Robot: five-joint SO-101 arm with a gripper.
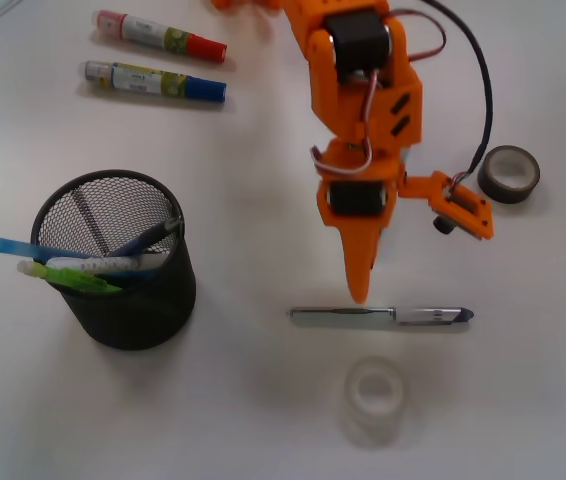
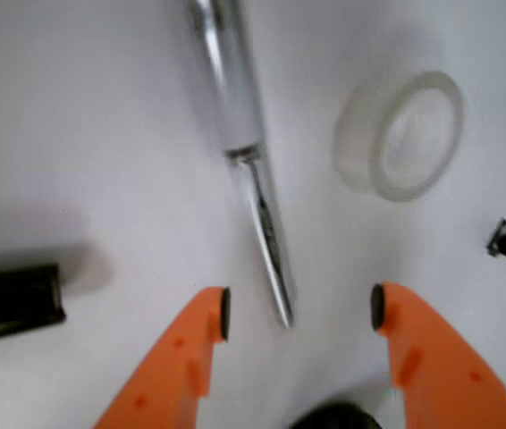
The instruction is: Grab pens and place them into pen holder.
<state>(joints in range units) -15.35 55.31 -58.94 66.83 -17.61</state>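
The gripper (image 2: 298,311) is held with jaws part open astride the silver pen (image 1: 381,317), lying flat at five o'clock from the holder (image 1: 123,262), ready for a pinch.

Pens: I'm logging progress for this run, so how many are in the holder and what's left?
Done: four pens lean inside the black mesh pen holder. In hand: nothing is gripped yet; the hand is open, its tips either side of the silver-and-white pen lying flat on the table. Left: close on that pen, lift it and drop it into the holder.
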